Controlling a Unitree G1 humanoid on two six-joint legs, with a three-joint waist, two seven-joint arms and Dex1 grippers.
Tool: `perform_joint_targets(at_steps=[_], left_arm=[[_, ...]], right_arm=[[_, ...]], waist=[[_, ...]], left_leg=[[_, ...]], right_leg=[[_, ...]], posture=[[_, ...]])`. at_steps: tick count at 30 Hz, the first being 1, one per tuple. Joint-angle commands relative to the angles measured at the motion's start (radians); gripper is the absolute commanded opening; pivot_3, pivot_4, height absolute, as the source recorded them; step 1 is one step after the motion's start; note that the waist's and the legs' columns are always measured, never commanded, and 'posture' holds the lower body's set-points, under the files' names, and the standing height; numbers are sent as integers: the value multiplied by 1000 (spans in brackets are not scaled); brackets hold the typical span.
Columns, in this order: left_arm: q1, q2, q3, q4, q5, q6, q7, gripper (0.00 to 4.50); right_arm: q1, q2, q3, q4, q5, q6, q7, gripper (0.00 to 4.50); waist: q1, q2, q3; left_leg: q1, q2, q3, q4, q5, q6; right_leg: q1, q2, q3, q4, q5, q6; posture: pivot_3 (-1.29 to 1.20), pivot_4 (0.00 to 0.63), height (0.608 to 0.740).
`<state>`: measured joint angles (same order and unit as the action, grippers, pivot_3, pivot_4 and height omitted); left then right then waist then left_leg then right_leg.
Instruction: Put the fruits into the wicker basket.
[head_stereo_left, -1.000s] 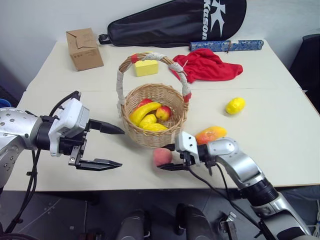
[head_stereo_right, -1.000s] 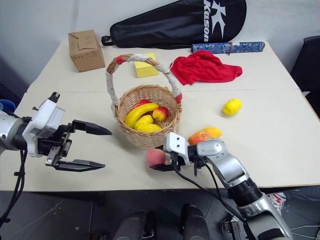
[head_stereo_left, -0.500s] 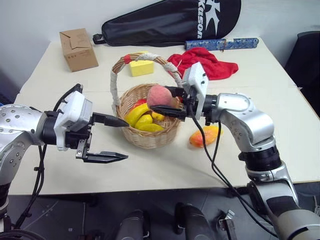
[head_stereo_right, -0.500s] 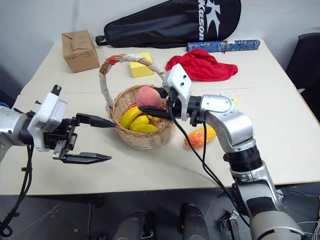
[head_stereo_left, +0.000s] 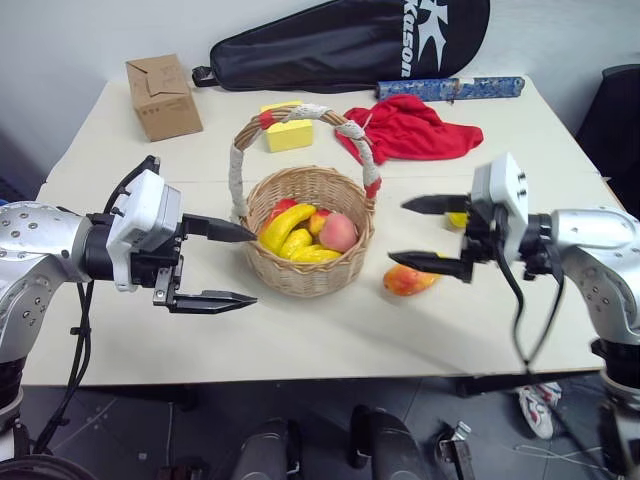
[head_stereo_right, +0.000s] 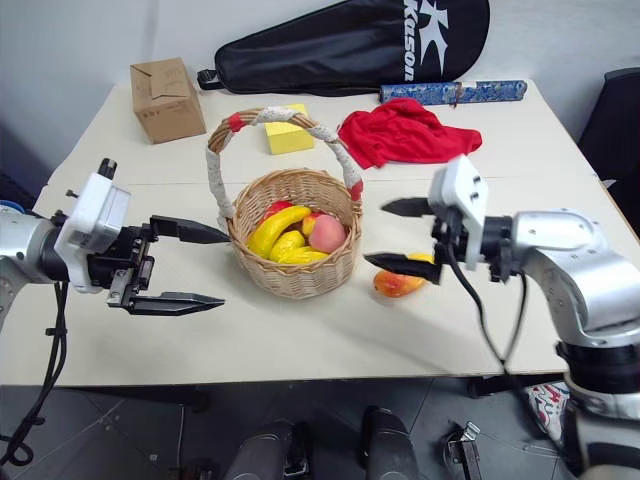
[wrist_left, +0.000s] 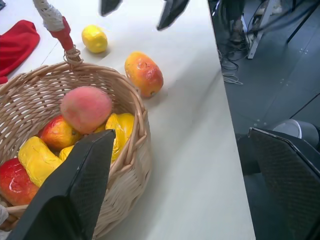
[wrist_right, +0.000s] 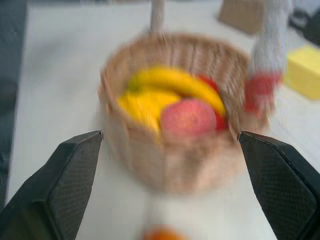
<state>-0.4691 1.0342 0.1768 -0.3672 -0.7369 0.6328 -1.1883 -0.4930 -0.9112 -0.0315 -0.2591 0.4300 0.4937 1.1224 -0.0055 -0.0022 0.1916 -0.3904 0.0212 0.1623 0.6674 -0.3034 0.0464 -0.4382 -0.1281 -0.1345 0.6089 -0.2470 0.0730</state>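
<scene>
Right gripper spread wide and holding nothing, up above the table just to the right of the wicker basket. Just below it, the mango, long side pointing from the basket toward this hand, so likely the next fruit to grab. Left gripper spread and holding nothing too, but across the basket and farther off; lemon farther back on the right; peach already in the basket.

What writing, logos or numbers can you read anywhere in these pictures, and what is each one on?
"Kason", in white letters running sideways on the black racket bag at the back of the table.
The blue patterned roll beside the bag: any marks on it are too small to read.
The cardboard box: no readable text.
</scene>
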Motion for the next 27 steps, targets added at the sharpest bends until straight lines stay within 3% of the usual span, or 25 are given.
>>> perform_joint_targets(at_steps=[1,7,14,17,21,23,25,27], left_arm=[[-38,-2,-1,16,10,-23,-10,4500],[-65,-11,-19,35,24,-35,-19,4500],[-85,-9,-18,46,31,-37,-22,4500],[-87,-8,-11,42,25,-31,-19,4500],[-81,-8,-2,36,20,-31,-13,4500],[-75,-9,5,34,17,-29,-7,4500],[-71,-11,13,32,12,-25,-1,4500],[-69,-16,27,32,-3,-15,8,4500]], right_arm=[[19,-70,51,108,-211,-342,47,4444],[-53,-53,175,339,-449,-787,27,4444],[-146,28,273,528,-574,-991,-11,4444],[-174,80,296,605,-586,-996,-27,4444],[-194,107,303,666,-579,-1002,-5,3578],[-178,96,285,643,-512,-966,51,2908],[-159,86,256,596,-424,-895,111,2767],[-128,79,205,461,-233,-690,190,2766]], waist=[[-4,-1,0],[-22,-1,1],[-25,-3,2],[-25,-4,2],[-24,-4,2],[-24,-4,2],[-22,-4,2],[-21,-4,3]], left_leg=[[1,0,2,0,0,0],[3,1,5,-1,1,-2],[3,3,8,0,1,-3],[3,3,8,0,1,-3],[3,4,8,1,1,-3],[3,4,8,1,1,-3],[3,4,8,2,1,-3],[3,4,8,2,1,-3]], right_leg=[[0,0,0,1,0,0],[-2,0,3,4,0,0],[-4,2,6,4,0,-1],[-4,3,9,4,0,-1],[-4,3,11,5,0,-1],[-4,4,11,5,0,-1],[-4,4,11,5,0,-1],[-4,4,12,6,0,-1]], posture=[[0,150,740],[0,150,740],[0,150,740],[0,150,740],[0,150,740],[0,150,740],[0,150,740],[0,150,740]])
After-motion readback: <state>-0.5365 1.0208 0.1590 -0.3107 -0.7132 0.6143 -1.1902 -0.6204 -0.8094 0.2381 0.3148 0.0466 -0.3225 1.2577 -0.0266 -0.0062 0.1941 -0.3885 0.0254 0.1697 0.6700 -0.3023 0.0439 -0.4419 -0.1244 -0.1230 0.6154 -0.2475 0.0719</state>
